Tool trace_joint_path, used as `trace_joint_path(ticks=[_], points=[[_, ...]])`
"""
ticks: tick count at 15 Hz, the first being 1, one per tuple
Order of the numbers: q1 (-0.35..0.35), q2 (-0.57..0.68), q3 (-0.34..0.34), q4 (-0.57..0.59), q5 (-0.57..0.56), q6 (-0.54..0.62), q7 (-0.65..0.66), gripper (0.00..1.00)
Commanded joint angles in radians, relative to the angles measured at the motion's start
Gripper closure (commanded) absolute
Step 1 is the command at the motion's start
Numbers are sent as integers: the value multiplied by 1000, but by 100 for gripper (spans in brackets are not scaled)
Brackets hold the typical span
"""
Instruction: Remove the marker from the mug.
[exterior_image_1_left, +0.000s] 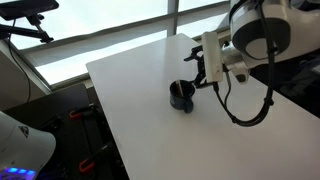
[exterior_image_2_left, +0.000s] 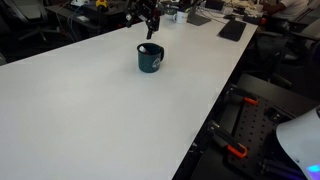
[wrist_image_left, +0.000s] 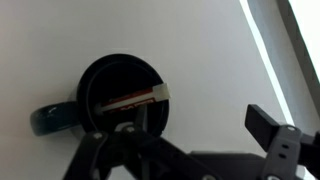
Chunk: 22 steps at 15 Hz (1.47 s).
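Note:
The dark mug (wrist_image_left: 118, 92) stands upright on the white table, seen from above in the wrist view with its handle to the left. The marker (wrist_image_left: 135, 98) lies slanted inside it, its white end against the right rim. The mug also shows in both exterior views (exterior_image_1_left: 182, 97) (exterior_image_2_left: 150, 59); the marker's white end can be made out there. My gripper (wrist_image_left: 185, 138) is open and empty. It hangs a little above the mug in both exterior views (exterior_image_1_left: 197, 74) (exterior_image_2_left: 150, 25), with one finger over the mug and the other beside it over bare table.
The white table (exterior_image_1_left: 140, 110) has its edge near the mug's left in an exterior view, with a window behind. A dark keyboard (exterior_image_2_left: 231, 29) and desk clutter sit at the far end of the table. Red clamps (exterior_image_2_left: 232, 150) hang below the table's side.

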Motion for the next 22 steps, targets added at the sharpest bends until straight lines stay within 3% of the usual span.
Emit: trace_joint_path(ticks=[1, 14, 22], points=[[2, 10, 1, 13, 3, 10, 16, 0], [-2, 152, 9, 142, 1, 7, 103, 0], [5, 76, 1, 43, 8, 37, 158, 0]])
